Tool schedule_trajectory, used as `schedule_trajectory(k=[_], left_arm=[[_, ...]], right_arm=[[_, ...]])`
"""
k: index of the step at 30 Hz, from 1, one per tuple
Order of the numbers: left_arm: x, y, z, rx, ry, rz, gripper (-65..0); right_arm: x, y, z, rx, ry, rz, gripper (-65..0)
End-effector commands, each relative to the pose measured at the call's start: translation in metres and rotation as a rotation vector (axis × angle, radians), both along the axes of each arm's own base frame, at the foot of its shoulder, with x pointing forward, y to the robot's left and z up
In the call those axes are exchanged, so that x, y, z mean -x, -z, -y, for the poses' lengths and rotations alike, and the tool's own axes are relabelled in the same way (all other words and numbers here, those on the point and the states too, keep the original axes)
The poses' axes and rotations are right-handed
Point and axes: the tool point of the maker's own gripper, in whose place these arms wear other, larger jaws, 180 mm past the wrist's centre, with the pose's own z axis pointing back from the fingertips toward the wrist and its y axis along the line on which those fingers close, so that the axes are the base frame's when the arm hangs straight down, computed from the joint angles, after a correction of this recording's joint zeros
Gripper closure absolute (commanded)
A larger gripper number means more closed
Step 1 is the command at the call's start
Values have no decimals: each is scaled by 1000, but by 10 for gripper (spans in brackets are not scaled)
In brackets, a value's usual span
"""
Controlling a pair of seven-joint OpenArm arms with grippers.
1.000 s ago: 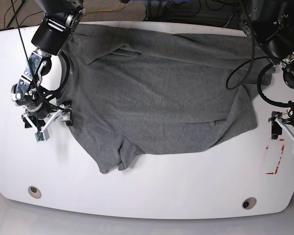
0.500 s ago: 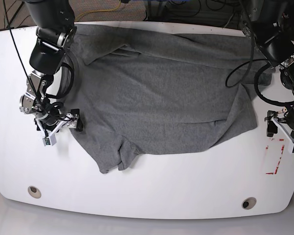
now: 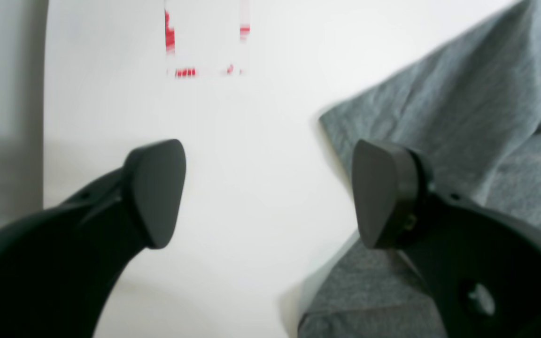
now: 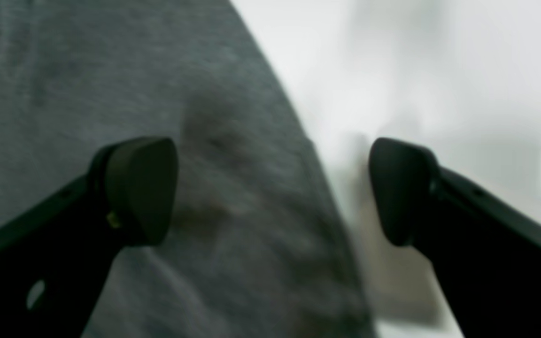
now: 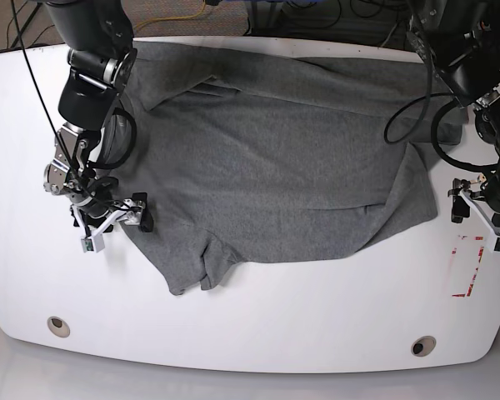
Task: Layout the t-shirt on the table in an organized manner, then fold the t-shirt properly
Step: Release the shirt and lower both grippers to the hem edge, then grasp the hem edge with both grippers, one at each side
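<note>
T-shirt: dark heather-grey cotton t-shirt (image 5: 275,158), spread rumpled across glossy white table (image 5: 317,308).
Surroundings: red tape marks (image 5: 471,267); round grommet holes (image 5: 58,326).
Grippers: left gripper (image 3: 270,192) and right gripper (image 4: 270,188) both released, empty.
Wrist views: right jaws straddle shirt edge.

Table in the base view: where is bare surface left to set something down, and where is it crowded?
The table is bare in a wide strip along the near edge, between the t-shirt hem and the two round holes. The far left side is bare too. The middle and back are cloth-covered, and both open grippers, right and left, crowd the shirt's side edges.
</note>
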Motion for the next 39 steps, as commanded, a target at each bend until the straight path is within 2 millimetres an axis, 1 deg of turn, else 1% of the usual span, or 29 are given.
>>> schedule_trajectory(k=[1, 2, 6, 8, 11, 14, 16, 18, 19, 20, 21, 22, 25, 27, 29, 33, 36, 38, 39], left_arm=[[-9, -18, -5, -15, 2, 55, -518], [-9, -18, -5, -15, 2, 55, -518], [-9, -18, -4, -16, 4, 52, -518], [-8, -14, -4, -9, 4, 45, -518], [-9, -2, -3, 21, 1, 17, -518], [-8, 15, 0, 64, 0, -14, -518], [-12, 19, 1, 86, 1, -5, -518], [-16, 22, 2, 108, 2, 5, -518], [-17, 25, 3, 118, 1, 2, -518], [-16, 30, 3, 134, -4, -8, -518], [-16, 33, 4, 143, -6, -15, -518], [-16, 41, 6, 168, -8, -29, -518], [-20, 46, 9, 203, -11, -33, -518], [-25, 46, 12, 221, -9, -24, -518], [-29, 46, 15, 237, -9, -7, -518], [-34, 55, 26, 288, -7, -6, -518], [-38, 55, 26, 313, -19, 0, -518], [-40, 59, 29, 348, -32, 2, -518], [-41, 64, 35, 376, -38, -3, -518]], right_arm=[[-2, -4, 0, 5, -10, -1, -618], [-2, -2, -6, -5, -15, -3, -618], [-2, 0, -11, -13, -19, -5, -610], [-1, 0, -12, -14, -19, -7, -571], [-1, 0, -13, -16, -20, -7, -472], [-1, 0, -13, -16, -20, -7, -357], [-1, 0, -13, -16, -20, -7, -281], [-1, 0, -13, -16, -20, -7, -216], [-1, 0, -13, -16, -20, -7, -193], [-1, 0, -13, -16, -20, -7, -163], [-1, 0, -13, -16, -20, -7, -149], [-1, 0, -13, -16, -20, -7, -116], [-1, 0, -13, -16, -20, -7, -76], [-1, 1, -13, -15, -21, -7, -65], [-1, 1, -13, -15, -21, -7, -62], [-1, 1, -13, -15, -21, -7, -60], [-1, 1, -13, -15, -21, -7, -60], [-1, 1, -13, -15, -21, -7, -60], [-1, 1, -13, -15, -21, -7, -60]])
